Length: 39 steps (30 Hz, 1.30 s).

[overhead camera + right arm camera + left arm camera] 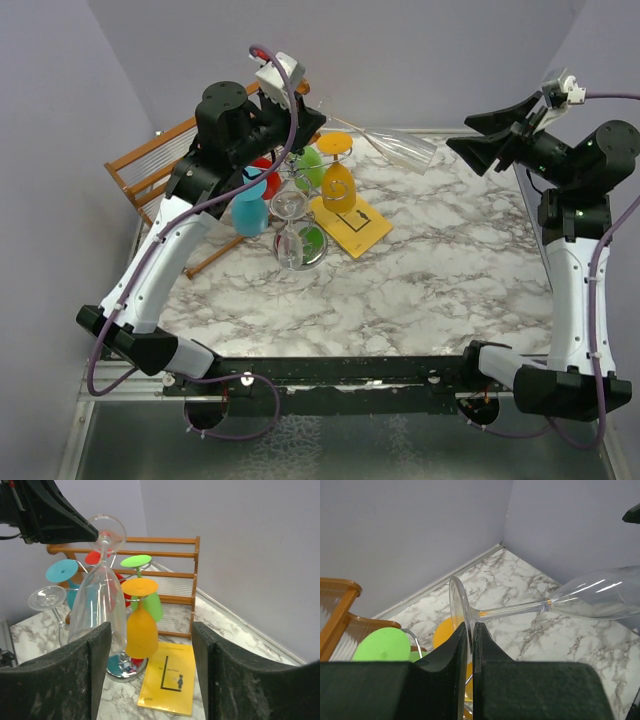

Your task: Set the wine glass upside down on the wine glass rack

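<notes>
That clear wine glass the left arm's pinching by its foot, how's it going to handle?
The clear wine glass looks thin-walled with a slim stem, so it is probably fragile. The left gripper clamps only the foot's edge, with the bowl sticking out sideways, so it may pivot or slip on smooth glass. Laid on its side, it would likely roll.

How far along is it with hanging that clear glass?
Done: the wine glass is lifted. In hand: the left gripper pinches its foot, glass sideways in the air, open right gripper near the bowl. Left: turning it upside down and hanging it on the wine glass rack.
</notes>
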Available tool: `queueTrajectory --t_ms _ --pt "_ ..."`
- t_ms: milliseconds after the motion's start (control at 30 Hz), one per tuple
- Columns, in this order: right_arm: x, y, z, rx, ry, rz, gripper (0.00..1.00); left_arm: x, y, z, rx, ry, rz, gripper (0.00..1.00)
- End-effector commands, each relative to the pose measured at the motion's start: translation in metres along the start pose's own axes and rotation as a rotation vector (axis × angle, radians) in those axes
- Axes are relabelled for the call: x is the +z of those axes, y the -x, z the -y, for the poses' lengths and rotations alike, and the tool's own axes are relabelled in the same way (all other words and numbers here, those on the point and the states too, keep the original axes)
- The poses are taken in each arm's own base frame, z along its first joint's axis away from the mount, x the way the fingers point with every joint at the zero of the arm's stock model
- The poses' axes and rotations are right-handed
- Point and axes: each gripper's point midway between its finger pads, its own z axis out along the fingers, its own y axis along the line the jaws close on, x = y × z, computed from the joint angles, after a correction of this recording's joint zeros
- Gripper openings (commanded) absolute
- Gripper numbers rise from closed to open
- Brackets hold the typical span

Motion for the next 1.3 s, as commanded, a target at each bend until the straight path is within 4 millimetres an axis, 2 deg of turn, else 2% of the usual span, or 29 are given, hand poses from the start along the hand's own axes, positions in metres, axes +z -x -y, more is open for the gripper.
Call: queueTrajectory --t_ms 0,133,267,400,533,667,900,1033,1267 --pt "-0.008 0.011 0.010 -0.135 -0.107 -0.017 0.67 -0.030 0.051 -0.007 0.118 0.076 0.113 0.00" --pt "-0.015 0.010 0.025 -0.213 -0.200 -0.052 0.69 -0.040 0.063 -0.008 0.202 0.086 0.120 0.00" --pt "-0.022 -0.002 0.038 -0.264 -0.265 -0.100 0.70 -0.045 0.062 -0.002 0.296 0.059 0.094 0.00" --pt "-0.027 -0.024 0.049 -0.272 -0.292 -0.159 0.71 -0.046 0.056 0.001 0.375 0.054 0.060 0.00" --pt "-0.029 -0.055 0.065 -0.238 -0.313 -0.237 0.71 -0.046 0.048 0.014 0.462 0.009 0.029 0.00" --pt "-0.031 -0.092 0.077 -0.178 -0.306 -0.313 0.72 -0.042 0.032 0.035 0.553 -0.067 -0.021 0.00" --pt "-0.034 -0.144 0.084 -0.100 -0.302 -0.353 0.73 -0.030 -0.003 0.055 0.708 -0.147 -0.120 0.00" --pt "-0.037 -0.159 0.082 -0.075 -0.305 -0.355 0.73 -0.024 -0.029 0.063 0.817 -0.185 -0.186 0.00" --pt "-0.038 -0.164 0.079 -0.068 -0.293 -0.356 0.73 -0.012 -0.060 0.065 0.933 -0.173 -0.267 0.00"
